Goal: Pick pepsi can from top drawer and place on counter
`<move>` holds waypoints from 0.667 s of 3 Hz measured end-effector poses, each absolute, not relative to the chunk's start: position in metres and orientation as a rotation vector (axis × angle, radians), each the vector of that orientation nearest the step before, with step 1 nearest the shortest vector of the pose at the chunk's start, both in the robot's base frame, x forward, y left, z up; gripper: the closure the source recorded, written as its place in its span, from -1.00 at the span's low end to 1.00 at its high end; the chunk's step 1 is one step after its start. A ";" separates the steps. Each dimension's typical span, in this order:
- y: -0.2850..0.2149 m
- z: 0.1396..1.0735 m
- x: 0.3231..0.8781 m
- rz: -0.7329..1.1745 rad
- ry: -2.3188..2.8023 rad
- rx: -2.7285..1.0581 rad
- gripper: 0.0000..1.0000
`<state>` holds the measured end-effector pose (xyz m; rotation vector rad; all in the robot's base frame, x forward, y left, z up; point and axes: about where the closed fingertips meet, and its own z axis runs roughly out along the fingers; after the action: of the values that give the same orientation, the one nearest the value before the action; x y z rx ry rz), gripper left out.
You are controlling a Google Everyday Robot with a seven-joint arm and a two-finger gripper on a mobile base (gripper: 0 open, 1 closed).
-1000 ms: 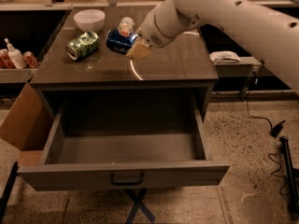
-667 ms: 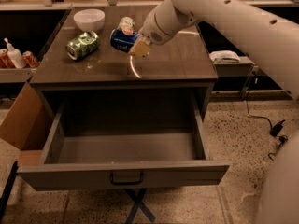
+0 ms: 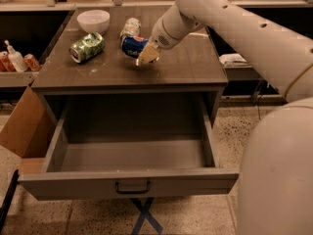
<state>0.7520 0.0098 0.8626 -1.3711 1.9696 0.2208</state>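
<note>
Pepsi can (image 3: 132,45): lies on its side at the counter's (image 3: 186,67) rear centre, out of the drawer (image 3: 132,182), which stands open below the counter's front edge.

Gripper (image 3: 146,58): low over the counter's centre, at the pepsi can's near end. Whether it grips or has let go cannot be told.

Judgement: placing stage. Release only with the can fully resting on the counter, then lift straight up. A can on its side may roll toward the green can (image 3: 87,47) at the counter's left.

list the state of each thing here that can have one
wide grey metal top drawer: pulled open, nothing visible inside
dark blue pepsi can: on its side on the dark glossy counter
green patterned can: on its side
white bowl: upright
gripper: low over counter, beside pepsi can
</note>
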 end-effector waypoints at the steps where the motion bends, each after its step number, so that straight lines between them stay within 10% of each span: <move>1: 0.010 0.857 0.759 0.233 1.998 -1.350 0.16; 2: 0.010 0.853 0.762 0.244 2.015 -1.337 -0.32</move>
<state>0.7622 0.0099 0.8534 -1.3371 2.0149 0.2439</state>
